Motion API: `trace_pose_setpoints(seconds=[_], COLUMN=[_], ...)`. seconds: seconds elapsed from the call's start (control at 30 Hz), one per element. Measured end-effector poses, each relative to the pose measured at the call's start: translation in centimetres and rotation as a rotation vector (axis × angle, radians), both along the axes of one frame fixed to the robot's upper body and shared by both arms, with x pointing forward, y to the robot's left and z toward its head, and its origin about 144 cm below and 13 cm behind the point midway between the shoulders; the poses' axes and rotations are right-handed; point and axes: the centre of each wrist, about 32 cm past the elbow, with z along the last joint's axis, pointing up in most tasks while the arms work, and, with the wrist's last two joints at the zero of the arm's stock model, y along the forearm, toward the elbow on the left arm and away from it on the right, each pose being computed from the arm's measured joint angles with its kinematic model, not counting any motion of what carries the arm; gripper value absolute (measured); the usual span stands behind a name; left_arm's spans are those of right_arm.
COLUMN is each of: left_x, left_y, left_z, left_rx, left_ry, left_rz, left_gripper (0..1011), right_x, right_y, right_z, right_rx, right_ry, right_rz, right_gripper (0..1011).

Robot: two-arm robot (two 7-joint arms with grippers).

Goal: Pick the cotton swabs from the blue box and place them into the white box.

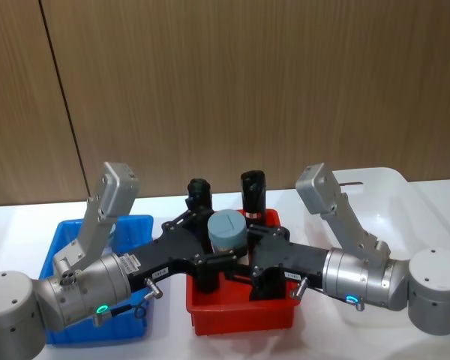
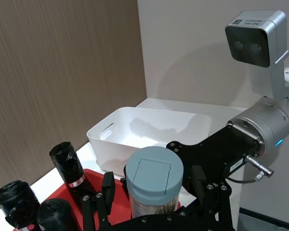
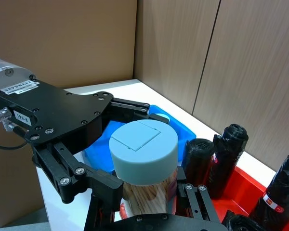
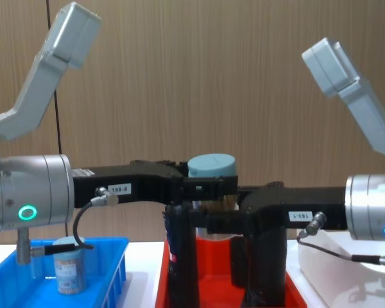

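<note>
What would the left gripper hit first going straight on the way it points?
The right gripper, facing it across the jar that the right gripper holds above the red bin; their gap is unclear.

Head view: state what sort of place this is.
Likely an indoor robot test bench: a white table against a wood-panelled wall, blue box, red bin and white box in a row, and the left tool and right tool meeting at a cotton swabs jar above the red bin.
</note>
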Motion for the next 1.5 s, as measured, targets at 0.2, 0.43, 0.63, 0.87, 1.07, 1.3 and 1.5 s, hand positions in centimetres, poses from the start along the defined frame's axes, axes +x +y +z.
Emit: trace_pose_setpoints(seconds=[0.2,0.43,0.63,0.87,1.07,1.3,1.5], left_x=[0.0,0.0,0.0,0.0,0.0,0.0,0.0], left_y=[0.0,0.0,0.0,0.0,0.0,0.0,0.0], left_z=[0.0,0.0,0.0,0.0,0.0,0.0,0.0], left_rx=[0.0,0.0,0.0,0.0,0.0,0.0,0.0], left_ry=[0.0,0.0,0.0,0.0,0.0,0.0,0.0], left_rz=[0.0,0.0,0.0,0.0,0.0,0.0,0.0], left_gripper=[1004,1004,1004,1004,1004,1004,1004], right_x=[0.0,0.1,0.2,0.3,0.4,0.7,1.2], right_y=[-0.4,-1.3,-2.4,-4.1,-5.7,-7.2,-8.4], right_z=[0.0,0.1,0.4,1.0,1.5,1.9,1.9], right_rx=[0.009,0.02,0.033,0.052,0.063,0.068,0.062], right_ry=[-0.004,-0.013,-0.029,-0.053,-0.072,-0.088,-0.095], right_rz=[-0.007,-0.035,-0.069,-0.121,-0.167,-0.216,-0.264], right_gripper=[639,639,639,639,639,639,639])
